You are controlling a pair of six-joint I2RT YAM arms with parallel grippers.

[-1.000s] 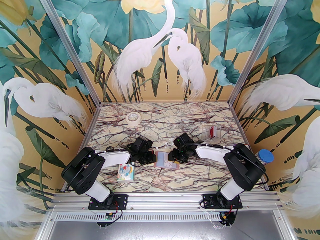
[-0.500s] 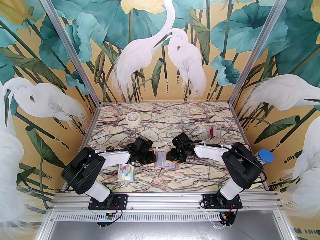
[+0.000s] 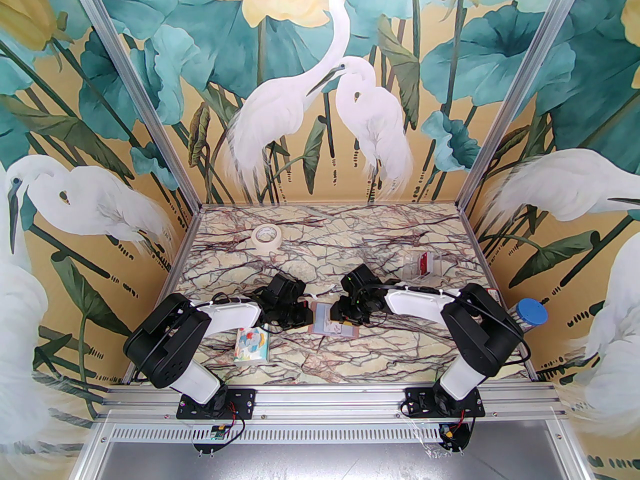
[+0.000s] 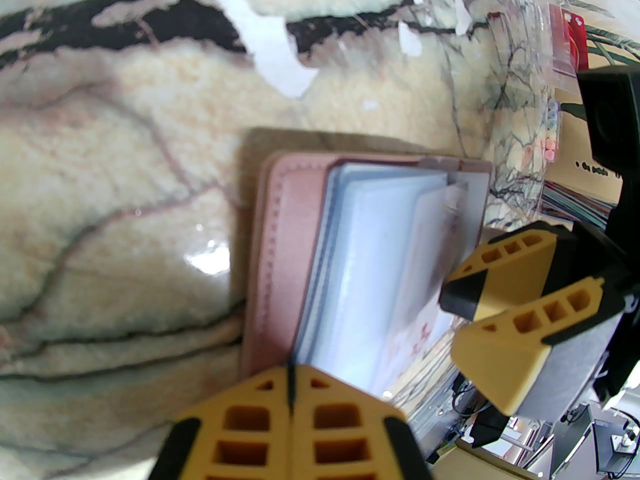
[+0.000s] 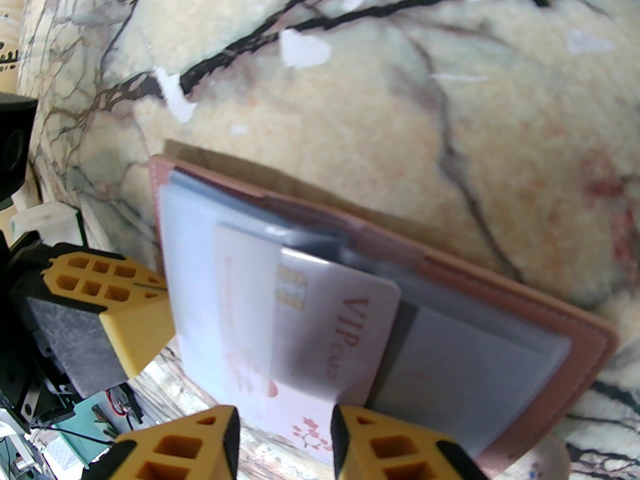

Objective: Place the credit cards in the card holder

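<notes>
Closed left gripper tip on card holder edge; right gripper jaws apart (partway) astride white card

The right gripper has edged leftward over the card holder, covering more of its right half and leaving less of it showing. The right arm has swung left with it.

left arm and right arm, same deal, white shells, chunky black joints, loose black cables, black base plates at 6 o'clock, yellow fingers, black tips
</notes>
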